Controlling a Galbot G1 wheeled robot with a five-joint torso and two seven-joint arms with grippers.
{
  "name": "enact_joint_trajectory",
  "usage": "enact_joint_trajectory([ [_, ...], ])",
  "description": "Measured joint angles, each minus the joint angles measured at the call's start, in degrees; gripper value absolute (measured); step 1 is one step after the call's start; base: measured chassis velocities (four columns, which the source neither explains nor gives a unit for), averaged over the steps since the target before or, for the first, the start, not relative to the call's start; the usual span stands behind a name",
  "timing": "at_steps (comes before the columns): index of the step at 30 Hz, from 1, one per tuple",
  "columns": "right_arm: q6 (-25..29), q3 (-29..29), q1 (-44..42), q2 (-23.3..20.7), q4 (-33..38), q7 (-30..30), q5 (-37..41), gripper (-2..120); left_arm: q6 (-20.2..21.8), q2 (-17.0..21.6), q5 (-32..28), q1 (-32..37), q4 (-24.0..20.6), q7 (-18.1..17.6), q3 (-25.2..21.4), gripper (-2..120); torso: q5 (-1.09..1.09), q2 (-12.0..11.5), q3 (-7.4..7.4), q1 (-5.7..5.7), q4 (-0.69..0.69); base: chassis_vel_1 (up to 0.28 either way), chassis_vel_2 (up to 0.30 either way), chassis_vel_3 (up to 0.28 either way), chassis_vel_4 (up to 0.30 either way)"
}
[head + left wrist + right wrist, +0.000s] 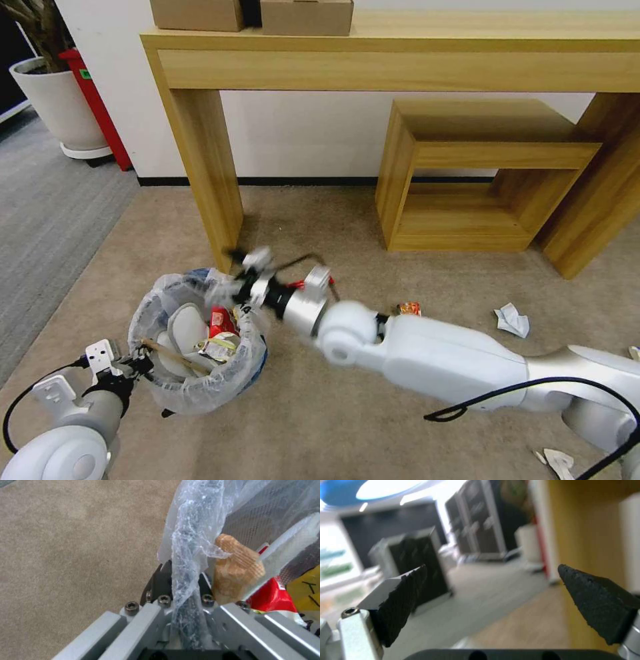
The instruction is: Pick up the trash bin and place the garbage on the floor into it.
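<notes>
**Bin held at left, right arm over its rim, litter on the carpet**

Floor: tan short-pile carpet across the near and middle ground; a grey ribbed carpet adjoins it at the far left.

Wooden console: far side, against the white wall, one leg coming down just beyond the bin. A smaller open wooden unit stands under it to the right. Two cardboard boxes sit on its surface.

Right arm: reaches from the near right toward the left. Its right pincer is blurred, at the far rim of the bin; in the right wrist view the two black pads stand wide apart with nothing between them.

Trash bin: small, round, blue, lined with a crinkly translucent bag; near left of the scene. Inside lie a red wrapper, white paper, a yellowish packet and a wooden stick.

Left pincer: at the bin's near-left rim. In the left wrist view its dark fingers are clamped on the bagged rim.

Garbage on the floor: a crumpled white paper at right, a small orange-red wrapper just beyond the right arm, white scraps at the near right edge.
</notes>
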Motion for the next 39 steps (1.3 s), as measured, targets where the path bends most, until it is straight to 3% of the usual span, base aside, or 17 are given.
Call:
enact_joint_trajectory([
  [9, -0.6, 26.0, -13.5, -6.4, 6.2, 1.6, -4.4, 100, 0.0, -0.3, 0.3, 0.3, -0.3, 0.0, -0.6, 1, 0.01, 0.0, 0.0, 0.0, -0.01, 0.0, 0.0, 0.0, 0.0],
  [14, -1.1, 33.5, -17.6, -7.7, 8.1, 2.1, -5.9, 100, 0.0, -0.2, 0.3, 0.4, -0.6, 0.0, -0.6, 1, 0.0, 0.0, 0.0, 0.0, -0.01, 0.0, 0.0, 0.0, 0.0],
  [16, -2.0, 43.3, -24.4, -8.4, 10.7, 3.0, -8.0, 100, 0.1, 0.1, 0.2, 0.4, -0.7, 0.0, -0.6, 1, 0.0, 0.0, 0.0, 0.0, -0.01, 0.0, 0.0, 0.0, 0.0],
  [20, -1.7, 51.3, -32.0, -8.3, 12.3, 2.8, -10.9, 100, 0.1, 0.3, 0.2, 0.4, -0.5, -0.1, -0.5, 1, 0.01, 0.0, 0.0, 0.0, 0.0, 0.0, 0.0, 0.0, 0.0],
  [22, -1.3, 59.5, -39.8, -6.6, 14.2, 2.4, -14.2, 100, 0.1, 0.9, 0.0, 0.3, 0.0, -0.1, -0.3, 1, 0.0, 0.0, -0.01, 0.0, -0.02, 0.0, 0.0, 0.0, 0.0],
  [26, -0.7, 66.5, -49.0, -3.0, 16.0, 2.2, -19.9, 100, 0.1, 1.6, -0.2, -0.1, 0.5, 0.0, 0.0, 1, 0.0, 0.0, 0.0, 0.0, -0.02, 0.0, 0.0, 0.0, 0.0],
  [30, 0.8, 69.2, -55.7, 0.7, 16.6, 2.9, -26.3, 100, 0.1, 2.1, -0.4, -0.2, 0.8, 0.1, 0.3, 1, 0.0, 0.0, -0.01, 0.0, -0.01, 0.0, 0.0, 0.0, 0.0],
  [39, 1.9, 72.5, -62.8, 4.7, 17.3, 5.1, -32.1, 100, 0.1, 2.4, -0.5, 0.1, 0.5, 0.6, 0.3, 1, -0.02, 0.0, -0.01, 0.0, 0.0, 0.0, 0.0, 0.0, 0.0],
])
